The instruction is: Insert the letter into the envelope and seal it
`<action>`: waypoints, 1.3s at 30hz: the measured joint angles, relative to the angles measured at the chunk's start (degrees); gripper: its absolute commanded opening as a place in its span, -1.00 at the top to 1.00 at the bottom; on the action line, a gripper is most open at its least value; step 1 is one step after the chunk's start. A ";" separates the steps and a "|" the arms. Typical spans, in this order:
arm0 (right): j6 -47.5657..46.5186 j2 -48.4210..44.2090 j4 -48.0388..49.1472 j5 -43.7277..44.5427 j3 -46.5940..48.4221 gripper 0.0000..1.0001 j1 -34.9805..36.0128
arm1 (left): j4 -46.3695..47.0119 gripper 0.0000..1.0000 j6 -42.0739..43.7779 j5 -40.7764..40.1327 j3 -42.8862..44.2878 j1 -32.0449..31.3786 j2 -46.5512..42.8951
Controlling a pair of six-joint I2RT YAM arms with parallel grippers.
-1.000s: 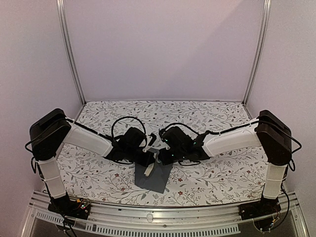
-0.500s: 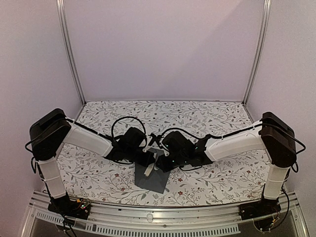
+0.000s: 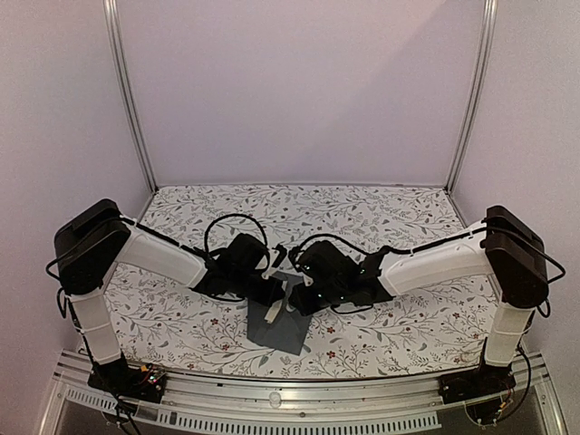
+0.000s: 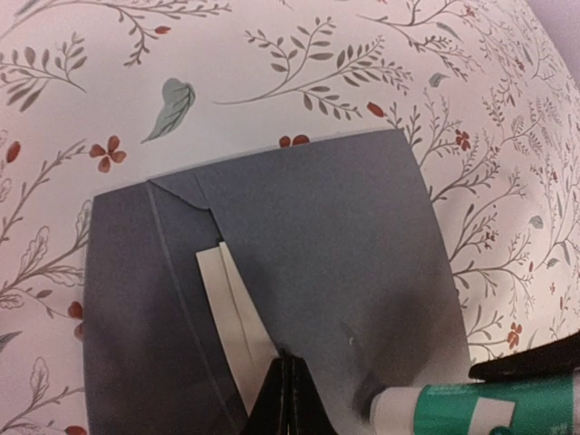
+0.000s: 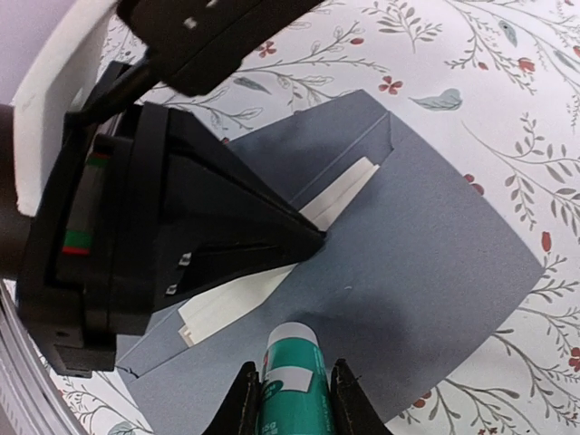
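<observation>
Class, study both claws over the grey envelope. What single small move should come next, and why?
Probably ease the right claw down so the tip of the teal-white tube meets the envelope beside the pale strip. The right claw grips the tube just over the grey paper, contact unclear, while the shut left claw rests on the envelope at that strip.

The slate-grey envelope (image 4: 317,254) lies flat on the floral cloth (image 4: 272,72), a pale paper strip (image 4: 220,299) showing at its flap.
</observation>
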 measured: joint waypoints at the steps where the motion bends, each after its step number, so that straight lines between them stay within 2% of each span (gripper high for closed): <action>1: 0.09 0.15 -0.57 1.01 0.48 1.00 -0.22 | 0.00 1.00 0.00 0.02 -0.02 0.00 0.00; 11: -1.03 3.91 -2.12 5.09 5.14 1.00 -2.34 | 0.00 1.00 0.00 0.20 -0.02 0.00 0.00; 29: -1.84 1.53 2.43 -5.84 0.11 1.00 0.72 | 0.00 1.00 0.00 0.20 -0.02 0.04 0.00; 39: -0.07 0.83 -2.89 3.15 2.03 1.00 0.70 | 0.02 1.00 0.00 0.22 -0.02 0.07 0.00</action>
